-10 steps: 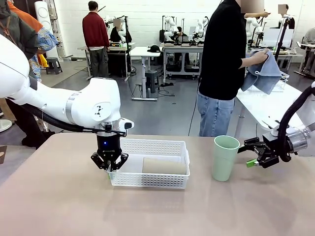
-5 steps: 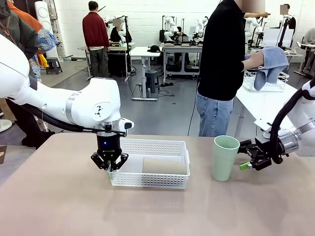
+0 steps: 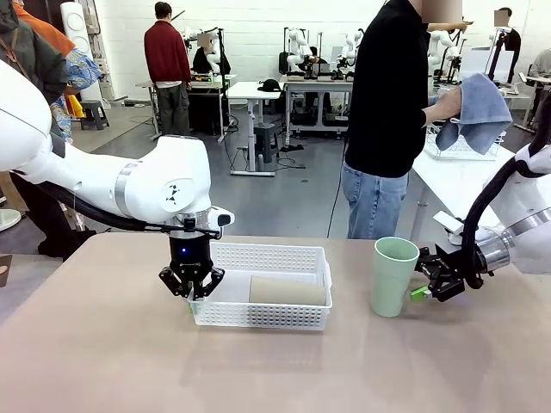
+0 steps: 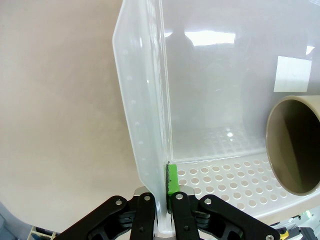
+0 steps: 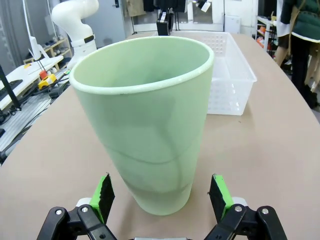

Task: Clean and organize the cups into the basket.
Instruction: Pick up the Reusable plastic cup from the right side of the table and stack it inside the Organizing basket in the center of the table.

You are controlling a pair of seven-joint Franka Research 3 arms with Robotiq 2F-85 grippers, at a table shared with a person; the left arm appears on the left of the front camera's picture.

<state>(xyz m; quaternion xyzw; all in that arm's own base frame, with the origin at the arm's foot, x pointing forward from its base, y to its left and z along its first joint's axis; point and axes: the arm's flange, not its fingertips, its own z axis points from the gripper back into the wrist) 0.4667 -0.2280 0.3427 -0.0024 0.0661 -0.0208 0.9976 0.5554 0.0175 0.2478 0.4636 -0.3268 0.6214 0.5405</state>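
Observation:
A pale mint cup [image 3: 394, 277] stands upright on the table, right of the white lattice basket [image 3: 231, 310]. One tan cup [image 3: 288, 290] lies on its side inside the basket, its open mouth [image 4: 295, 145] facing my left gripper. My left gripper [image 3: 191, 291] is shut on the basket's left end wall [image 4: 145, 125], pinching it between the green pads [image 4: 172, 179]. My right gripper [image 3: 424, 286] is open, just right of the mint cup's base. In the right wrist view the mint cup [image 5: 150, 120] rises between the spread fingers [image 5: 103, 192], touching neither.
A person [image 3: 392, 112] stands beyond the far edge, turned to a side table [image 3: 469, 185] and holding a blue cloth [image 3: 475, 110] over a white wire basket [image 3: 456, 146]. Bare tabletop [image 3: 275, 370] lies in front of the basket and cup.
My right gripper has slid left, close to the mint cup's base, still open. The person has lifted the blue cloth higher. My left gripper and the basket have not moved.

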